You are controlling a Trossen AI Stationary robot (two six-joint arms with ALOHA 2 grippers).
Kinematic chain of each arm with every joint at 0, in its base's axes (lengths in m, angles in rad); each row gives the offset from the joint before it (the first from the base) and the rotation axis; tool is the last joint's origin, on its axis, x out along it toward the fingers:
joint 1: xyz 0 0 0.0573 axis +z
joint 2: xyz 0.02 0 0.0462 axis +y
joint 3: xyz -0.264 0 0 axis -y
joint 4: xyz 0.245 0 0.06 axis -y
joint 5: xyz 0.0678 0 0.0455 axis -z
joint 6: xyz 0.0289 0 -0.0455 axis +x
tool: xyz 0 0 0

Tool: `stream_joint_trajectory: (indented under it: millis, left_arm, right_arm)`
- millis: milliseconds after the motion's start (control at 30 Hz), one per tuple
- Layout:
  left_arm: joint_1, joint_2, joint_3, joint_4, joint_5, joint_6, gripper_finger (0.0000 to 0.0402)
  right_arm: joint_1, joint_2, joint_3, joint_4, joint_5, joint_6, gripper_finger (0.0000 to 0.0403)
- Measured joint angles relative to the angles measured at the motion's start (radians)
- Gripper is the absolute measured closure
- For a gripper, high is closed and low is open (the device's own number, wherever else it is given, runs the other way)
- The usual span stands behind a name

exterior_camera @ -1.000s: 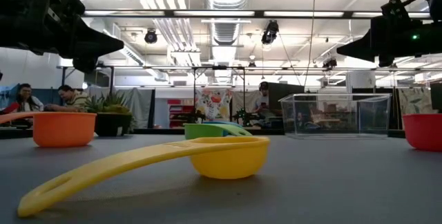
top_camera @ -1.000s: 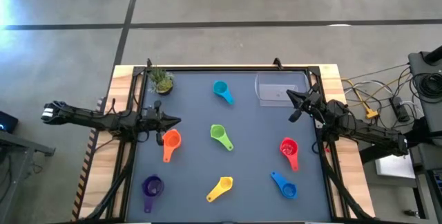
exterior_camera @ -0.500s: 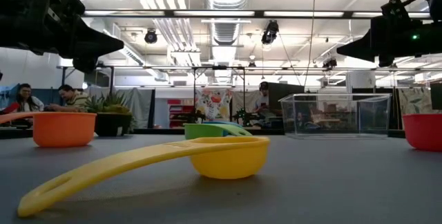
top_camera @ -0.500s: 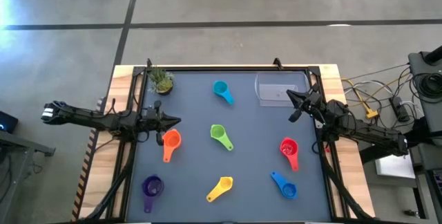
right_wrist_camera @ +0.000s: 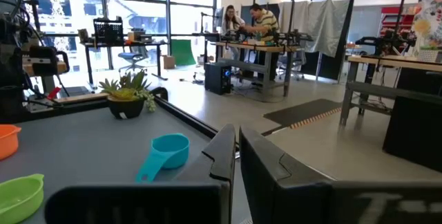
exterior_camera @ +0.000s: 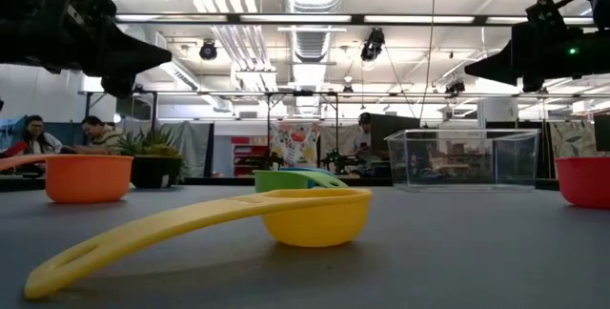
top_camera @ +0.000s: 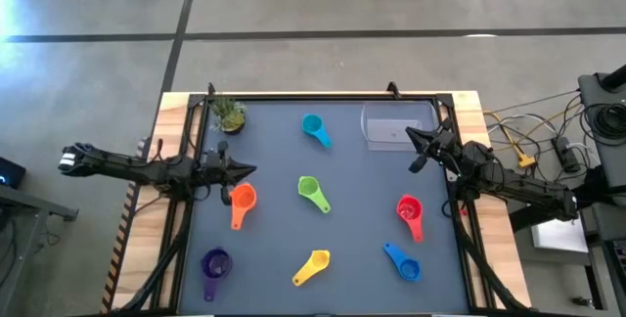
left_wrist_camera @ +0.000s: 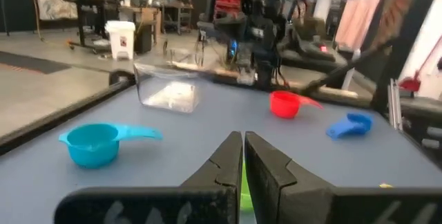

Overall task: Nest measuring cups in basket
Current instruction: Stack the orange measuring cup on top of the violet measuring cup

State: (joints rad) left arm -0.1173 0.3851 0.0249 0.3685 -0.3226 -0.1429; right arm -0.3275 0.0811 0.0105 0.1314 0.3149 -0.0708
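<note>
Seven measuring cups rest bowl-up on the dark mat: teal (top_camera: pixel 314 127), green (top_camera: pixel 311 192), orange (top_camera: pixel 241 202), red (top_camera: pixel 410 213), purple (top_camera: pixel 215 263), yellow (top_camera: pixel 313 267) and blue (top_camera: pixel 402 262). The clear basket (top_camera: pixel 396 126) stands on its base near the far right corner. My left gripper (top_camera: pixel 252 170) hovers shut at the left edge, just beyond the orange cup. My right gripper (top_camera: pixel 409 136) hovers shut at the right edge, beside the basket's near side. In the low view both grippers, left (exterior_camera: pixel 157 59) and right (exterior_camera: pixel 477 69), hang well above the mat.
A small potted plant (top_camera: pixel 228 113) stands in the far left corner. A raised black frame (top_camera: pixel 323 97) borders the mat. Bare mat lies between the cups. People sit at desks in the room beyond (right_wrist_camera: pixel 252 20).
</note>
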Motion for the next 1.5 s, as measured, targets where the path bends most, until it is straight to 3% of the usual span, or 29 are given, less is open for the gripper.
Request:
stream_joint_trajectory:
  millis: [133, 267, 467, 600, 700, 833, 933, 1000, 1300, 1500]
  left_arm:
    - [0.0, 0.002, 0.127, -0.132, -0.011, -0.008, 0.0402]
    - [0.0, 0.061, 0.352, -0.446, -0.103, -0.07, 0.0402]
    - [0.0, 0.255, 0.703, -0.986, -0.184, -0.433, 0.0402]
    - [-0.002, 0.421, 0.879, -1.325, -0.072, -0.738, 0.0402]
    - [-0.016, 0.553, 0.972, -1.495, 0.035, -0.86, 0.0401]
    - [-0.047, 0.713, 1.035, -1.587, 0.099, -0.917, 0.0385]
    - [-0.071, 0.825, 1.039, -1.615, 0.235, -0.924, 0.0351]
    - [-0.102, 0.886, 1.039, -1.652, 0.262, -0.925, 0.032]
    - [-0.233, 0.977, 1.032, -1.64, 0.206, -1.063, 0.0178]
    - [-0.272, 0.917, 0.915, -1.578, 0.151, -1.233, 0.0157]
  right_arm:
    - [0.0, 0.0, 0.0, 0.0, 0.0, 0.0, 0.039]
    - [0.0, 0.0, 0.0, 0.0, 0.0, 0.0, 0.039]
    - [0.0, 0.0, 0.0, 0.0, 0.0, 0.0, 0.039]
    - [0.0, 0.0, 0.0, 0.0, 0.0, 0.0, 0.039]
    - [0.0, 0.0, 0.0, 0.0, 0.0, 0.0, 0.039]
    - [0.0, 0.0, 0.0, 0.0, 0.0, 0.0, 0.039]
    - [0.0, 0.0, 0.0, 0.0, 0.0, 0.0, 0.039]
    - [0.0, 0.0, 0.0, 0.0, 0.0, 0.0, 0.039]
    - [0.0, 0.0, 0.0, 0.0, 0.0, 0.0, 0.039]
    - [0.0, 0.0, 0.0, 0.0, 0.0, 0.0, 0.039]
